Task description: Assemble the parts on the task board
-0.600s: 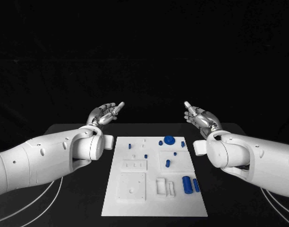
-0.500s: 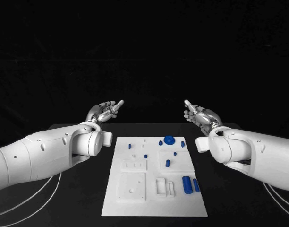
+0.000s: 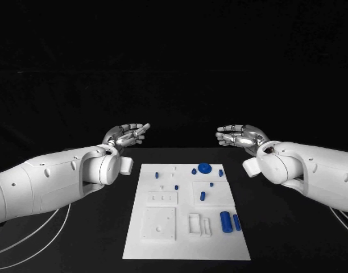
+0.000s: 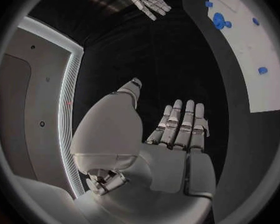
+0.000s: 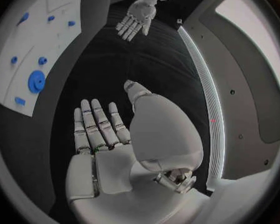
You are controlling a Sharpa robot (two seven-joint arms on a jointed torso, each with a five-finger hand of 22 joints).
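The white task board (image 3: 186,239) lies in the middle of the black table. Blue parts sit on it: a round disc (image 3: 203,168) near the far edge, a thick cylinder (image 3: 225,219) and a thinner one (image 3: 236,222) at the near right, and several small pieces between them. My left hand (image 3: 127,135) hovers beyond the board's far left corner, fingers apart and holding nothing. My right hand (image 3: 240,136) hovers beyond the far right corner, also open with nothing in it. The left wrist view shows the left hand (image 4: 177,134) with straight fingers; the right wrist view shows the right hand (image 5: 99,129) likewise.
Bare black table surrounds the task board (image 4: 252,59) on all sides. White cables trail off the table at the near left (image 3: 34,250) and near right. A raised square block (image 3: 159,223) and other white fixtures stand on the board's near half.
The right hand has turned, its fingers now lying flatter and pointing toward the left hand. Both forearms have swung slightly outward. The board and parts have not moved.
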